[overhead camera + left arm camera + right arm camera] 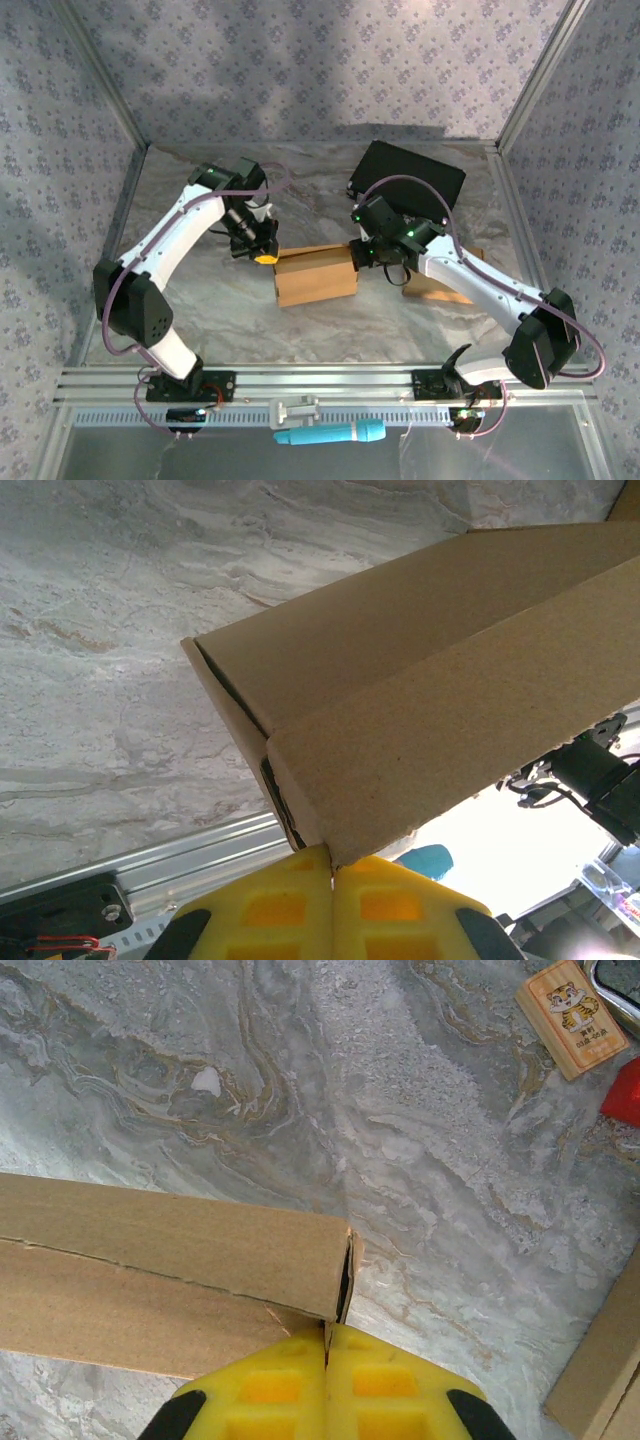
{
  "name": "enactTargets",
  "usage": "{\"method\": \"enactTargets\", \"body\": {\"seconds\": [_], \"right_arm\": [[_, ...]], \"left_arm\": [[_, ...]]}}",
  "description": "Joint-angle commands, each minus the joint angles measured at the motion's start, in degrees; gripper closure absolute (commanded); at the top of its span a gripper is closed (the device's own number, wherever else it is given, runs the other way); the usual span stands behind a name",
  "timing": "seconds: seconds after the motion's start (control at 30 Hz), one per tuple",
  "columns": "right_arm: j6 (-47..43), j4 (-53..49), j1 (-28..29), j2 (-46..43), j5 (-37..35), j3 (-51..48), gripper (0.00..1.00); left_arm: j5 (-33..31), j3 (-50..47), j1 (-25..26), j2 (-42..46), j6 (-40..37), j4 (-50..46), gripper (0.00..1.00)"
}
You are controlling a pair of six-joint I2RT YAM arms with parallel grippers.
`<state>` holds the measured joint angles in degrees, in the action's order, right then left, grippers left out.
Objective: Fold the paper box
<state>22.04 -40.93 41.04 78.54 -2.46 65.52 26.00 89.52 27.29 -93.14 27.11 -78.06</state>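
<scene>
The brown paper box (315, 274) is held up above the marble tabletop in the middle, with one arm at each end. My left gripper (264, 256) is at its far left corner. In the left wrist view the yellow fingers (280, 910) are pressed together, with a corner of the box (420, 710) pinched in their seam. My right gripper (360, 256) is at the box's right end. In the right wrist view that gripper (327, 1328) is shut on a thin end flap of the box (170, 1250), whose folded side panels meet along a seam.
A black box (408, 178) sits at the back right. Another piece of brown cardboard (440, 290) lies under the right arm. A small wooden tiger block (573, 1015) and a red object (625, 1090) lie beyond the box. A teal tool (330, 434) rests on the front rail.
</scene>
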Motion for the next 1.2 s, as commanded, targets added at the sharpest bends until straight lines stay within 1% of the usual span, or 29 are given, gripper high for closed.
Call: {"method": "enactTargets", "body": {"seconds": [0.0, 0.13, 0.3, 0.47, 0.63, 0.77, 0.9, 1.07, 1.17], "right_arm": [[-0.8, -0.3, 1.0, 1.1, 0.7, 0.9, 1.00], [-0.3, 0.0, 1.0, 1.0, 0.6, 0.8, 1.00], [0.2, 0.7, 1.1, 0.8, 0.7, 0.1, 1.00], [0.4, 1.1, 1.4, 0.5, 0.3, 0.1, 1.00], [0.6, 1.9, 1.7, -0.6, 0.0, -1.3, 1.00], [1.1, 3.1, 1.7, -2.5, -0.7, -3.5, 1.00], [0.9, 4.5, 1.6, -4.6, -0.7, -6.1, 1.00], [0.6, 4.8, 1.2, -7.1, -0.8, -9.2, 1.00], [0.1, 4.3, 0.9, -8.5, 0.2, -10.0, 1.00]], "left_arm": [[4.1, 1.5, 0.0, -0.4, 0.1, -0.1, 1.00], [2.9, -0.4, 0.0, 0.1, -1.6, 0.2, 1.00], [2.0, -5.2, 0.1, 4.0, -2.0, 6.4, 1.00], [0.4, -11.0, 1.5, 8.9, -3.4, 12.1, 1.00], [-2.7, -15.5, 5.1, 13.1, -2.3, 17.3, 1.00], [-9.1, -18.1, 9.8, 15.2, -1.7, 19.8, 1.00], [-12.9, -22.6, 13.9, 17.7, 0.0, 23.9, 1.00], [-17.4, -25.5, 18.6, 19.0, 1.7, 26.1, 1.00], [-19.1, -26.5, 20.1, 18.9, 2.9, 26.3, 1.00]]}}
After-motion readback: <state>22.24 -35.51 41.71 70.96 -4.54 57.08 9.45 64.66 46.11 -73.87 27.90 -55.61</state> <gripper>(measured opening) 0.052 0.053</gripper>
